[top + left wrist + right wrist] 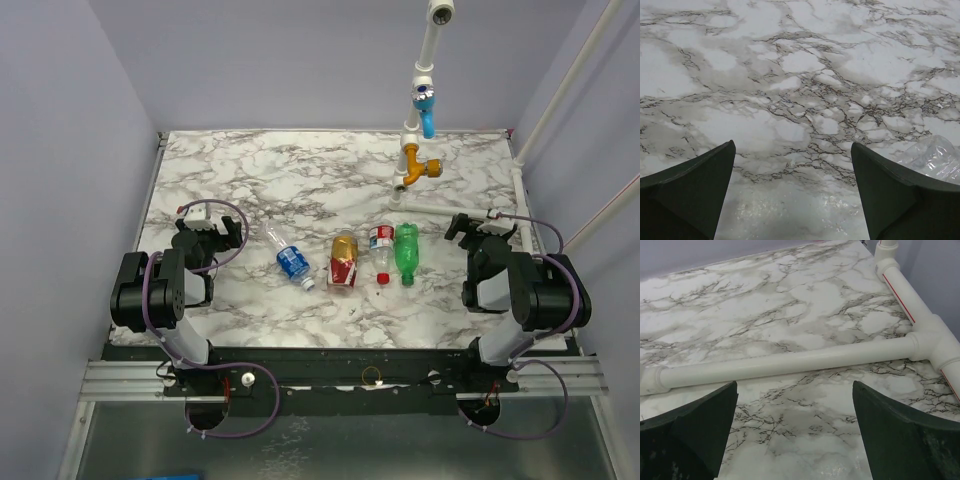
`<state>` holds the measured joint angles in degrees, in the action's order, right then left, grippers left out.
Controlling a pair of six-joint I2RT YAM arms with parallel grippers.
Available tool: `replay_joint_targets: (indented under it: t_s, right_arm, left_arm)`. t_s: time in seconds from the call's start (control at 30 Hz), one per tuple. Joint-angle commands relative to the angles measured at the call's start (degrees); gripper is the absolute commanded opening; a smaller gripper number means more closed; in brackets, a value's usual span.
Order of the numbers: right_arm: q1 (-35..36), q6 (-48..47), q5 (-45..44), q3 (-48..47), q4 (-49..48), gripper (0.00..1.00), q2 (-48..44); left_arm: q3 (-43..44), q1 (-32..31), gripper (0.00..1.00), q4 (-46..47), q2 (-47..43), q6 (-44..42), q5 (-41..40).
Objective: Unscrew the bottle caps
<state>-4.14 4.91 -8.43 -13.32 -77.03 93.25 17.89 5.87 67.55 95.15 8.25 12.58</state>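
Three small plastic bottles and a drink can lie side by side on the veined marble tabletop (300,170): clear blue-labelled bottle (291,260), red-and-gold can (343,262), clear bottle with red cap (382,278), green bottle (406,250). Their contents cannot be told. Both arms crouch folded, with the left end effector (792,145) and right end effector (795,382) wide apart and empty.

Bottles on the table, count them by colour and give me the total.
Clear bottles: 2, the blue-label bottle and the red-label bottle
Green bottle: 1
Total: 3
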Motion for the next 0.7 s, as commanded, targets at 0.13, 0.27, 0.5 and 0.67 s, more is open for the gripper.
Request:
replay_joint_targets:
  t_s: [0.13,0.27,0.5,0.67]
  right_arm:
    - [-0.3,-0.4,-1.0,-4.6,16.7,1.00,-9.6]
    - [-0.3,5.9,0.1,-14.2,40.4,1.00,-18.8]
    - [-0.3,28.9,13.8,-18.8,54.3,1.00,-25.7]
    - [0.5,26.0,30.4,-24.8,61.4,1.00,-22.3]
  left_arm:
    - [0.2,-0.1,0.99,1.0,-0.3,-0.8,-0.4]
    - [0.1,0.1,0.99,0.9,-1.1,-1.2,0.8]
    - [9.9,1.6,0.99,-24.9,-11.5,-0.7,3.6]
    - [23.9,1.6,0.99,-53.6,-16.4,-12.1,13.6]
